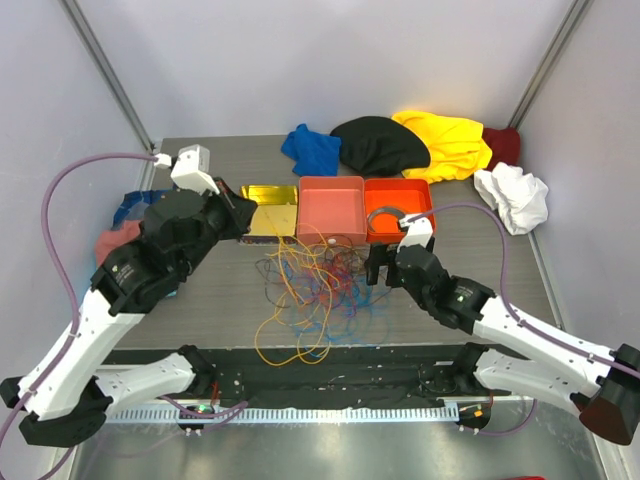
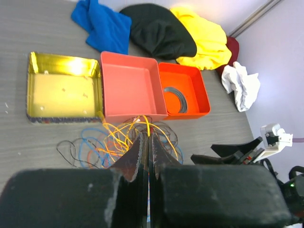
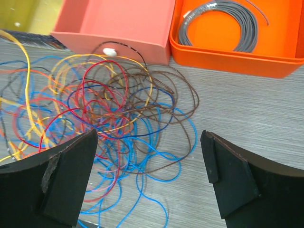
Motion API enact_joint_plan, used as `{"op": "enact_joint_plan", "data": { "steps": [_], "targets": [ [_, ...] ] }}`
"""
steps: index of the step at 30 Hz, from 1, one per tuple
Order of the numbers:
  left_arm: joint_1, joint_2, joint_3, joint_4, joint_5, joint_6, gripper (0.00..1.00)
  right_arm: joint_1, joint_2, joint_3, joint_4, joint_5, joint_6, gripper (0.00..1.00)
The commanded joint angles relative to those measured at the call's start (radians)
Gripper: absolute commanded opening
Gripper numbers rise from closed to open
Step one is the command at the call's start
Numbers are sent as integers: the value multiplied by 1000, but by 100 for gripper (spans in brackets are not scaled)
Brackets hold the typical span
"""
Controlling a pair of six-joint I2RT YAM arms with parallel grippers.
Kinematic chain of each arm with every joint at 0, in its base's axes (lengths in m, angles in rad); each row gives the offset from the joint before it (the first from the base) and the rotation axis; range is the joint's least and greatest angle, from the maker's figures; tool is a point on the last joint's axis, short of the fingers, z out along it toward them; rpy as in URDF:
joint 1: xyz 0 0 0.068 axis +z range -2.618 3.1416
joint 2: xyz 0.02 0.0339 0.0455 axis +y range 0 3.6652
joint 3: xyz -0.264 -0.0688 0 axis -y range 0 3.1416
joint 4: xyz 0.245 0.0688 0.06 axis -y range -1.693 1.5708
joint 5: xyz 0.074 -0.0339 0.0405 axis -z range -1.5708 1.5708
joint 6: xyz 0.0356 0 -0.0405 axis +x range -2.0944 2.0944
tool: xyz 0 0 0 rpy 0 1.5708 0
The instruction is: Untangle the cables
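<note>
Right wrist view first: the right arm's jaws stand spread wide, with a black finger [image 3: 61, 175] low at each side. Between them is only the bare grey worktop [image 3: 247, 109] and the right fringe of the tangle of thin orange, yellow, red, blue and brown cables [image 3: 109, 109]. That tangle lies flat on the worktop, ahead of these jaws and mostly off to their left. Some of its brown, blue and red loops reach into the gap.

From the top external view the tangle sits mid-worktop, between the near edge and a row of trays. It sprawls a little longer from near to far than across, and a loose orange loop trails toward the near edge. The right arm [image 1: 470, 305] comes in from the right edge, and its jaws hang just beside the fringe. The left arm [image 1: 150, 260] reaches from the left edge to the tangle's far left corner. By my reading the right jaws have the easier approach, since a short move forward, left and down would put a single outer loop between them.

The left wrist view shows the left jaws pressed together, tips aimed at the far side of the tangle. Yellow-orange strands run right up to the tips, but I cannot tell whether one is pinched.

Beyond the tangle stand a shallow gold tin [image 2: 61, 90], a salmon square tray [image 2: 130, 88] and an orange tray [image 2: 190, 80] holding a grey flat coil [image 2: 178, 99]. Crumpled blue [image 1: 310, 150], black [image 1: 380, 145], yellow [image 1: 445, 140] and white [image 1: 512, 198] cloths lie along the far edge.
</note>
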Motion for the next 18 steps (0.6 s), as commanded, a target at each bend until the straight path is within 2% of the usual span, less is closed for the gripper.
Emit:
{"op": "enact_joint_plan", "data": {
  "steps": [1, 5, 7, 9, 14, 18],
  "targets": [
    [-5, 18, 113, -9, -15, 113, 0, 2, -51, 30, 57, -55, -9, 99],
    [-5, 46, 166, -8, 17, 137, 0, 1, -92, 17, 172, -234, -6, 100],
    [-5, 52, 170, -2, 46, 140, 0, 4, -92, 15, 291, -361, 24, 100],
    [-5, 64, 173, 3, 75, 144, 0, 7, -58, 52, 382, -406, 46, 100],
    [-5, 69, 172, 0, 94, 143, 0, 8, 20, 130, 478, -448, 49, 100],
    [-5, 67, 158, 3, 109, 135, 0, 11, 101, 208, 485, -477, 23, 100]
  ]
}}
